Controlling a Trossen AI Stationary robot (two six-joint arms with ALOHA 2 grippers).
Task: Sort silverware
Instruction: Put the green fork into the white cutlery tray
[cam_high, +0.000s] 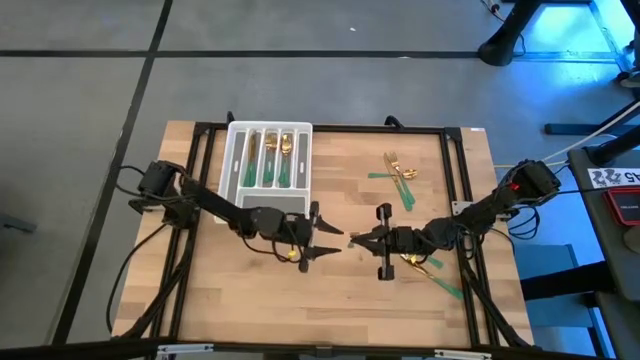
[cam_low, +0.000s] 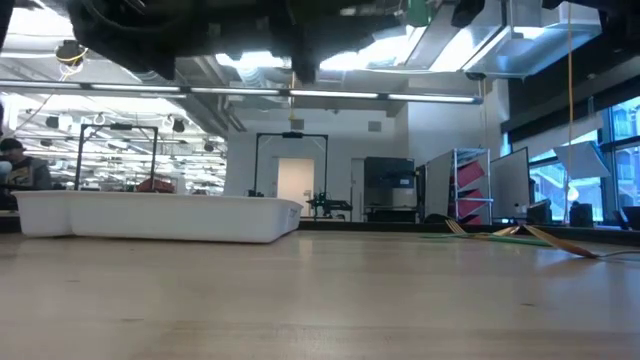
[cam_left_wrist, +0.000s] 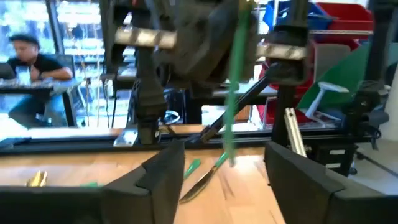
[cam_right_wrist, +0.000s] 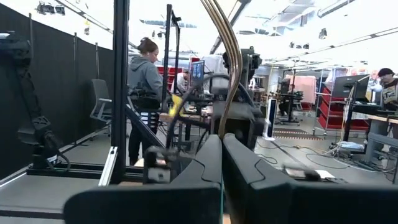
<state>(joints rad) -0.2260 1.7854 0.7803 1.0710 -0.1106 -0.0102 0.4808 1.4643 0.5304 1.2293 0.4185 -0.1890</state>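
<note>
High view, item: handover point at mid-table.

- Right gripper (cam_high: 358, 240): shut on one held piece of silverware (cam_left_wrist: 233, 81). In its own wrist view you see the gold shaft rising from between the closed fingers (cam_right_wrist: 211, 168).
- Left gripper (cam_high: 322, 236): open and holding nothing you can make out. It faces the right gripper tip to tip, just apart.
- Key relation: the held piece lies straight ahead of the left gripper. Its green handle runs near upright, crosswise to the line of approach. In the left wrist view the handle stands in the gap between the two spread fingers (cam_left_wrist: 163, 180), nearer one finger than the other. You cannot tell whether it sits deep enough between them to be pinched.
- Judgement: the left arm is the nearer taker. A close on the handle needs only a short forward reach, with the handle kept off the fingertips.
- Other stock: the white tray (cam_high: 232, 165) lies behind the left gripper on its own side. The loose pile (cam_high: 400, 172) lies beyond the right gripper, and the stray pieces (cam_high: 432, 266) lie under the right arm.
</note>
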